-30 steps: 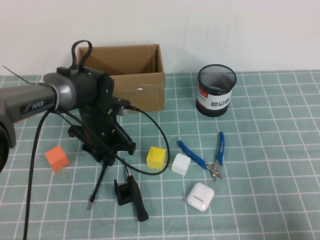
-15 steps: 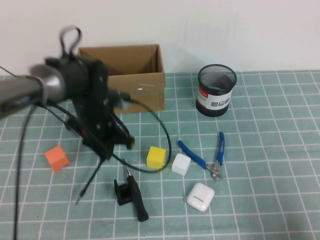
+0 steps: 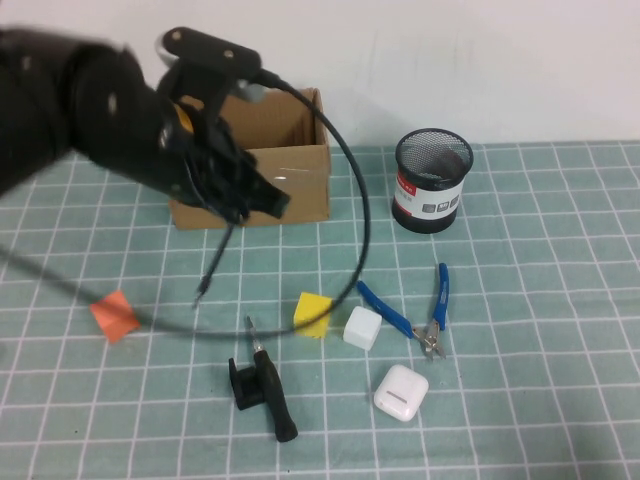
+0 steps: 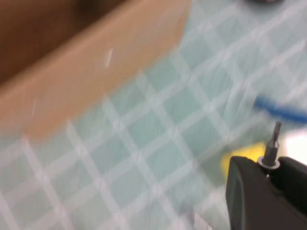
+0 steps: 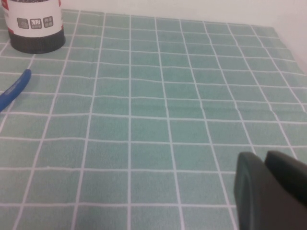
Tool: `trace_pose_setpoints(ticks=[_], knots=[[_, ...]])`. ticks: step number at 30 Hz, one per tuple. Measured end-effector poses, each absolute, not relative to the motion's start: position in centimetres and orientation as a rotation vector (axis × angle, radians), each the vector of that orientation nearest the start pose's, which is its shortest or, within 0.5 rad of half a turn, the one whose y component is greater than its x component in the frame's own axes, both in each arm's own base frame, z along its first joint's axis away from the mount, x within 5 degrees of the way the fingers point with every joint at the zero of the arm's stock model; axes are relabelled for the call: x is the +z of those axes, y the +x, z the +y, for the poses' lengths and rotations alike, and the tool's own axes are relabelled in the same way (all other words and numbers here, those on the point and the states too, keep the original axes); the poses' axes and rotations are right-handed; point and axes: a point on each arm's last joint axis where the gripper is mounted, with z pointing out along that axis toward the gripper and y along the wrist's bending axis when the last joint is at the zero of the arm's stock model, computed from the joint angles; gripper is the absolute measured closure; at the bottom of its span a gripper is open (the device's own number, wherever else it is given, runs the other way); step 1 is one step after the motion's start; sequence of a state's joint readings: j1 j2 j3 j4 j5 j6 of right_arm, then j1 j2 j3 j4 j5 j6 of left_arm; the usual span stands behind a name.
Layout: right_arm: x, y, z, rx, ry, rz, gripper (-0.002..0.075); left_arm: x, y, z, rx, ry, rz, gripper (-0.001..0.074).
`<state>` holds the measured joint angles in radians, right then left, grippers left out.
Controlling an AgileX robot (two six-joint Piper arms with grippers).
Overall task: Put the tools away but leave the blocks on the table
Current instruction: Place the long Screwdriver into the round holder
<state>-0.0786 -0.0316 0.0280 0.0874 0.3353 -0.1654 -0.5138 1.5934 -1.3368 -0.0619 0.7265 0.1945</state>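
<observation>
Tools first: thin black rod tool [image 3: 215,262] hangs off the bench, clamped in the left gripper [image 3: 240,205] in front of the cardboard box [image 3: 290,160], tip pointing down; in the left wrist view its metal end [image 4: 273,143] pokes out between the dark fingers [image 4: 249,191]. Judged step: carry it to a container, box or mesh cup [image 3: 433,180], can't tell which. To do it well: keep the squeeze steady since the rod dangles loose, clear the box wall before lowering, release only with the tip inside. Screwdriver [image 3: 272,392] and blue pliers [image 3: 420,310] lie on the bench, still to go. Orange [image 3: 113,314], yellow [image 3: 312,315] and white [image 3: 361,328] blocks stay put. Right gripper [image 5: 268,191] sits low over bare bench, fingers together, holding nothing.
</observation>
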Motion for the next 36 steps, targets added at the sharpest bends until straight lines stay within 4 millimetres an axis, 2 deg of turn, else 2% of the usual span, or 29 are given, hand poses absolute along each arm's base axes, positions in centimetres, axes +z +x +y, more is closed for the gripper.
trace_pose_setpoints(ticks=[4, 10, 13, 18, 22, 29, 36], knots=[[17.5, 5.3, -0.2, -0.088, -0.024, 1.815, 0.0733, 31.2, 28.8, -18.6, -0.238, 0.815, 2.078, 0.0676], [17.5, 5.3, -0.2, -0.088, -0.024, 1.815, 0.0733, 29.1, 27.2, -19.5, -0.312, 0.731, 1.803, 0.0677], [17.5, 5.3, -0.2, -0.088, -0.024, 1.815, 0.0733, 28.6, 27.2, -19.8, -0.377, 0.659, 1.736, 0.0676], [17.5, 5.3, -0.2, -0.088, -0.024, 1.815, 0.0733, 29.0, 27.6, -21.2, -0.536, 0.614, 1.596, 0.0677], [17.5, 5.3, -0.2, -0.088, -0.024, 1.815, 0.0733, 29.9, 28.8, -23.1, -0.671, 0.595, 1.553, 0.0677], [17.5, 5.3, -0.2, -0.088, -0.024, 1.815, 0.0733, 31.3, 32.8, -26.8, -0.777, 0.597, 1.464, 0.0677], [17.5, 5.3, -0.2, -0.088, -0.024, 1.815, 0.0733, 29.7, 36.7, -30.1, -0.797, 0.635, 1.405, 0.0677]])
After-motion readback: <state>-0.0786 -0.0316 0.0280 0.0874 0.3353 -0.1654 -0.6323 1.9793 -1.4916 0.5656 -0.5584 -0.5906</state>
